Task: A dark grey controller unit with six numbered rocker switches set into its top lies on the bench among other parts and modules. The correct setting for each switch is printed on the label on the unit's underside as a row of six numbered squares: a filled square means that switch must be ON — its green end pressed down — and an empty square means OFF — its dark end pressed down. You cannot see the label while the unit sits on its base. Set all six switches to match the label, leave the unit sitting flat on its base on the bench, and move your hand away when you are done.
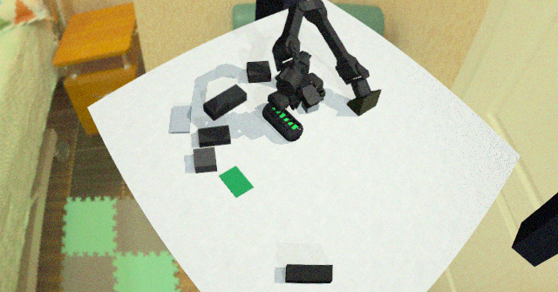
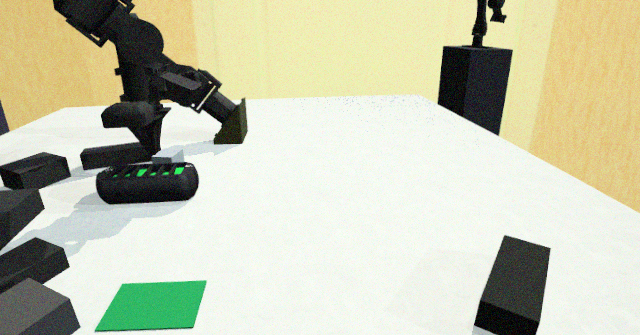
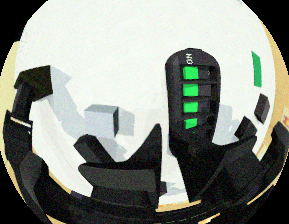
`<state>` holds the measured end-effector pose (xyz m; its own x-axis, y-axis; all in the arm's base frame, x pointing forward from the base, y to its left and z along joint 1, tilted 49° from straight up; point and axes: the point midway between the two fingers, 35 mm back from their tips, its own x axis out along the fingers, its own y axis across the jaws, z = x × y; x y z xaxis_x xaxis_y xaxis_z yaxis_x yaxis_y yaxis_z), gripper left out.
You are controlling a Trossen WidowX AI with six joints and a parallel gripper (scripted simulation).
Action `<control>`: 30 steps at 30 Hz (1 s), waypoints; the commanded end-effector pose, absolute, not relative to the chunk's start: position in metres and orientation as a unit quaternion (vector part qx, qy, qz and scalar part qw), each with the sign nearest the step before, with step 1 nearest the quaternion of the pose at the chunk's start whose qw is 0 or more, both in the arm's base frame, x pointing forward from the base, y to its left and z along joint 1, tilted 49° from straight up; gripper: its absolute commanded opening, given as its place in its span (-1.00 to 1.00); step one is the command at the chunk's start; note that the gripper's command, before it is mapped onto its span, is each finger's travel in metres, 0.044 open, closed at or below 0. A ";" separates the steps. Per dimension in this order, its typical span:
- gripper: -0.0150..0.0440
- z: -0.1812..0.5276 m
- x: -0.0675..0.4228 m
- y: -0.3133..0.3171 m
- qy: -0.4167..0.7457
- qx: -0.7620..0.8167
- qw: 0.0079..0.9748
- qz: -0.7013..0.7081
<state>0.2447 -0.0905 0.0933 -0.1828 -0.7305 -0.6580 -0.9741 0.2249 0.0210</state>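
dark blocks (image 1: 224, 101) crowd the bench's left side beside the controller unit (image 1: 282, 122); a small grey block (image 2: 168, 155) sits just behind it; right side lies open.

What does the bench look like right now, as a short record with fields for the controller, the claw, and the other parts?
controller: dark grey unit, flat on its base, switches up, green showing
claw: partly open, empty, low over the unit's end nearest the arm
nearby parts: dark blocks to one side, small light grey block behind the unit
flat item: green square lying apart
far block: dark block alone near the bench edge
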 end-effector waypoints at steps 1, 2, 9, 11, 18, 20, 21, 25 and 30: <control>-0.49 0.092 0.243 -0.091 0.734 -0.582 0.265 0.227; -0.49 0.092 0.243 -0.091 0.734 -0.582 0.265 0.227; -0.49 0.092 0.243 -0.092 0.734 -0.582 0.265 0.227; -0.49 0.092 0.243 -0.092 0.734 -0.582 0.265 0.227; -0.49 0.093 0.244 -0.092 0.734 -0.581 0.268 0.227; -0.49 0.093 0.243 -0.091 0.735 -0.580 0.268 0.227; -0.40 0.094 0.244 -0.090 0.735 -0.580 0.269 0.227; -0.05 0.119 0.251 -0.061 0.734 -0.580 0.269 0.228; 0.40 0.125 0.252 -0.054 0.735 -0.580 0.269 0.228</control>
<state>0.2522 -0.0568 0.1217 -0.1734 -0.7337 -0.6569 -0.9774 0.2104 0.0230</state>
